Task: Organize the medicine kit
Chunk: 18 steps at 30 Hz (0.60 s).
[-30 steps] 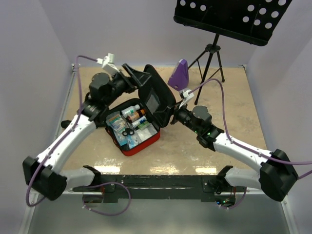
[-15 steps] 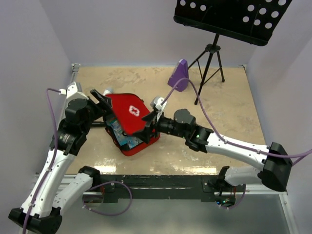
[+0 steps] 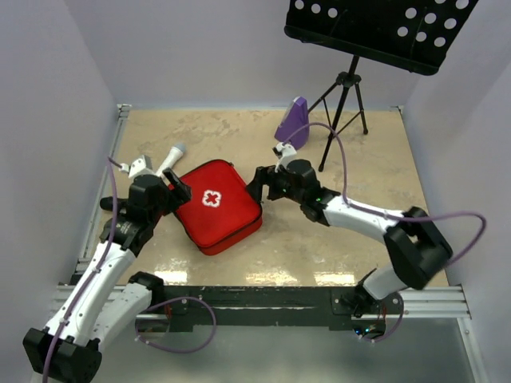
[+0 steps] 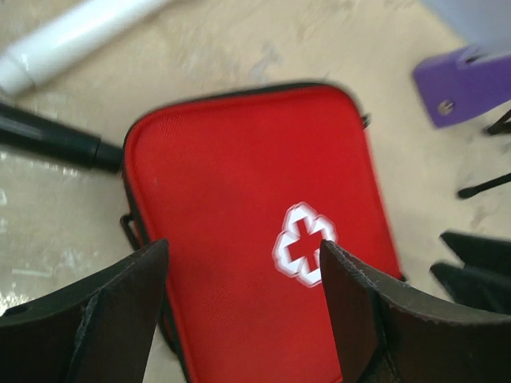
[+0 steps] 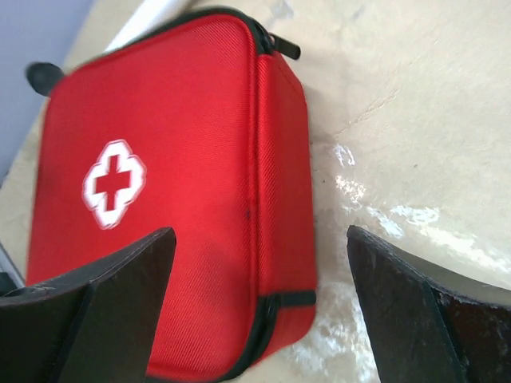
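Observation:
The medicine kit lies closed on the table, red with a white cross on top. It fills the left wrist view and shows in the right wrist view, lid down on its base. My left gripper is open and empty at the kit's left edge, its fingers spread over the kit's near side. My right gripper is open and empty at the kit's right corner, its fingers spread above that corner.
A white microphone and a black microphone lie left of the kit. A purple metronome-shaped object stands at the back. A black music stand on a tripod stands back right.
The kit's lid came down from standing open to fully closed. Both grippers let go of the lid and now hover open at the kit's left and right sides.

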Each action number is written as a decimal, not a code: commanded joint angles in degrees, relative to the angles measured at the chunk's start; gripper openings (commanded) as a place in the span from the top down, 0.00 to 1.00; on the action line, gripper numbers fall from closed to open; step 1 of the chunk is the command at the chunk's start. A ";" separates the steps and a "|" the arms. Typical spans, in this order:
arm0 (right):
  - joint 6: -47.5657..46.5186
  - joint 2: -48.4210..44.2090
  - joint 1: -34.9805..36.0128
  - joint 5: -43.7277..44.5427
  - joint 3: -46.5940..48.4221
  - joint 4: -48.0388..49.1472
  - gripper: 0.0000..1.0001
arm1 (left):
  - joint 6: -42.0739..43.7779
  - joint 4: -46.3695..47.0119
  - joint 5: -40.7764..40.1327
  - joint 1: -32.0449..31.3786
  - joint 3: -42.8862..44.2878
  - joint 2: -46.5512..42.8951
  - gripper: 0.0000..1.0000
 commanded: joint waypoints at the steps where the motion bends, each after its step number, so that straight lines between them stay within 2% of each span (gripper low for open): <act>1: 2.00 8.65 -0.68 -5.02 9.03 2.39 0.07 | -1.61 2.15 7.30 0.29 -6.91 -0.77 0.22; 5: 2.35 14.81 -1.03 -10.02 11.60 4.05 0.07 | -2.40 1.98 9.08 0.29 -11.57 -1.11 0.21; 9: 2.53 16.23 -1.03 -13.11 7.74 6.16 0.11 | -0.30 6.63 11.09 0.29 -15.00 0.01 0.21; 14: 3.40 12.99 -0.85 -16.08 -2.09 10.11 0.15 | 4.10 11.73 18.20 0.29 -15.01 10.90 0.23; 18: 4.55 5.44 1.34 -16.71 -10.10 13.19 0.16 | 6.12 19.98 24.62 0.03 -14.66 15.49 0.26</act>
